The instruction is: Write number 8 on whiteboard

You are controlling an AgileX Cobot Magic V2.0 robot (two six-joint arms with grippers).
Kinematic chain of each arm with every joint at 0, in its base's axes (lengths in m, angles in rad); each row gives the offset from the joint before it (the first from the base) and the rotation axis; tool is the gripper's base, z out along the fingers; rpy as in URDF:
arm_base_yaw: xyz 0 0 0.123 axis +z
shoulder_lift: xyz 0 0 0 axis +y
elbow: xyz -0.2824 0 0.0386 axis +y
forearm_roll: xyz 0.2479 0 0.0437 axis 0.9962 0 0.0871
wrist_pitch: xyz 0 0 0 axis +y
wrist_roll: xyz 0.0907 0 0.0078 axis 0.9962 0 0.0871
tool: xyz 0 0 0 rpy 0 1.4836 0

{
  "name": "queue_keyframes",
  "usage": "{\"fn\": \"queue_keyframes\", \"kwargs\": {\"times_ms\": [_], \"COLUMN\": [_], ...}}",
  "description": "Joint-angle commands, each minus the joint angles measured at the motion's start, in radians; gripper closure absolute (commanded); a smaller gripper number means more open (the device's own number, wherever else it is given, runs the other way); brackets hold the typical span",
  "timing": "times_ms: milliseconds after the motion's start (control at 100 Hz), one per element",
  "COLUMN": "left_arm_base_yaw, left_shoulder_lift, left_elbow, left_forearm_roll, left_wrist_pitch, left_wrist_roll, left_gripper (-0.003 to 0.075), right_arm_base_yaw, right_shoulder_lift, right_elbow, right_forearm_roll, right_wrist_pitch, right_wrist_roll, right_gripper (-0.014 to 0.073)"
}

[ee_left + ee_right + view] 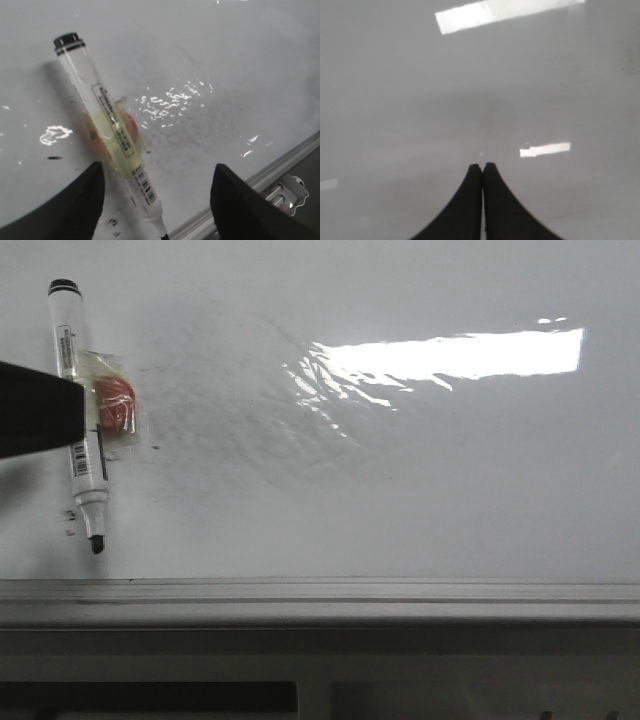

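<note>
Whiteboard [400, 500] is blank, no number 8 drawn yet. Left hand [155, 195] is spread wide, nothing gripped; marker pen [107, 130] lies between its fingers, long axis running cap-far to tip-near, by the edge rail [320, 592]. Right hand [482, 167] is closed, empty, farther off.

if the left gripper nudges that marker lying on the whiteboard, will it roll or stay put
The marker has a round barrel on a glossy whiteboard, so it would probably roll or slide. The taped orange lump on it may stop a full roll. It looks stiff and light. The left gripper is open around it.
</note>
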Motion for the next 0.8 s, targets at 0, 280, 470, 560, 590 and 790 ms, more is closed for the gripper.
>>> {"fn": "queue_keyframes", "kwargs": {"times_ms": [0,280,470,560,590,790], "left_arm_base_yaw": [-0.012,-0.012,-0.009,-0.009,-0.009,-0.009], "left_shoulder_lift": [0.03,0.132,0.197,0.217,0.222,0.224], "left_elbow": [-0.035,-0.035,-0.035,-0.035,-0.035,-0.035], "left_forearm_roll": [-0.036,-0.042,-0.127,-0.129,-0.129,-0.106], "left_wrist_pitch": [-0.112,-0.149,-0.175,-0.177,-0.177,-0.173], "left_wrist_roll": [-0.012,-0.012,-0.005,-0.003,-0.003,0.005], "left_gripper": [0.03,0.0302,0.0484,0.0613,0.065,0.0741], "right_arm_base_yaw": [0.001,0.003,0.088,0.15,0.168,0.312], "right_shoulder_lift": [0.022,0.022,0.022,0.022,0.024,0.097], "right_elbow": [-0.034,-0.034,-0.034,-0.034,-0.036,-0.064], "right_forearm_roll": [0.0,0.0,0.0,0.0,0.0,0.0], "right_wrist_pitch": [-0.069,-0.068,-0.06,-0.042,-0.031,0.0], "right_wrist_roll": [-0.009,-0.009,-0.009,-0.009,-0.009,-0.039], "right_gripper": [0.0657,0.0657,0.0657,0.0657,0.0657,0.0657]}}
